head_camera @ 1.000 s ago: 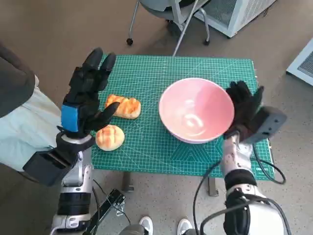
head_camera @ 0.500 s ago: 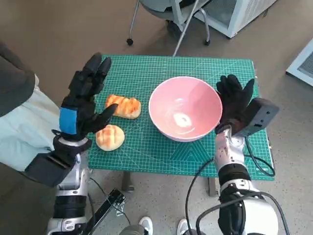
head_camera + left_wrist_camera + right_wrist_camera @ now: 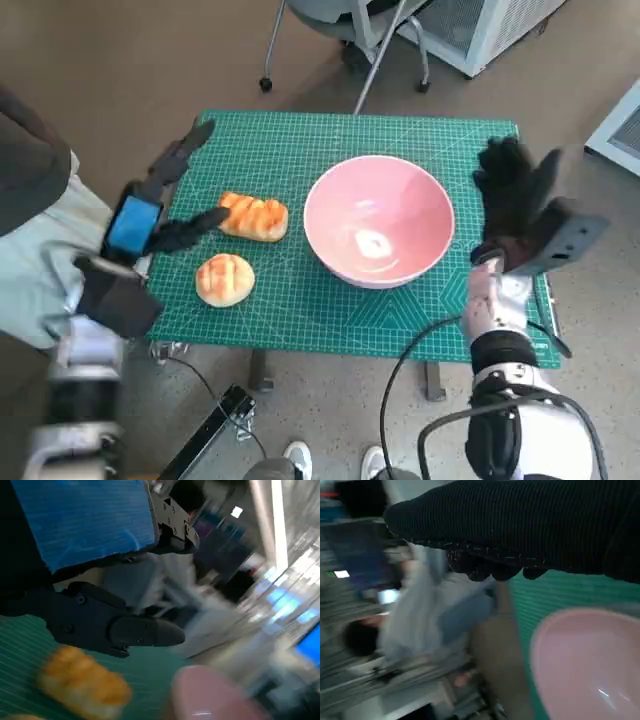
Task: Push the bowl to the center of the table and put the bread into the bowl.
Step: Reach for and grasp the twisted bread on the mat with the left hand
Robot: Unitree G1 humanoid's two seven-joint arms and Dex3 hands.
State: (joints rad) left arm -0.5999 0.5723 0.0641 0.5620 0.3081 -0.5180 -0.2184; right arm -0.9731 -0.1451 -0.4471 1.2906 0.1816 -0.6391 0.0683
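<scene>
A pink bowl (image 3: 378, 218) stands near the middle of the green mat (image 3: 300, 140); it also shows in the left wrist view (image 3: 210, 697) and the right wrist view (image 3: 590, 665). A long glazed bread (image 3: 253, 216) lies left of the bowl, blurred in the left wrist view (image 3: 82, 686). A round bun (image 3: 224, 279) lies in front of it. My left hand (image 3: 150, 215) hovers over the mat's left edge, fingers spread, holding nothing. My gloved right hand (image 3: 515, 200) is raised right of the bowl, apart from its rim, fingers spread and empty.
A person's grey sleeve and pale trousers (image 3: 35, 230) are close by the table's left side. A chair base (image 3: 350, 30) stands behind the table, and a white unit (image 3: 480, 25) at the back right. Cables (image 3: 420, 370) hang under the table's front edge.
The bowl slid left toward the mat's middle, pushed by my right hand, then stopped. The right hand has since drawn back to the right. My left hand dropped and moved left.
</scene>
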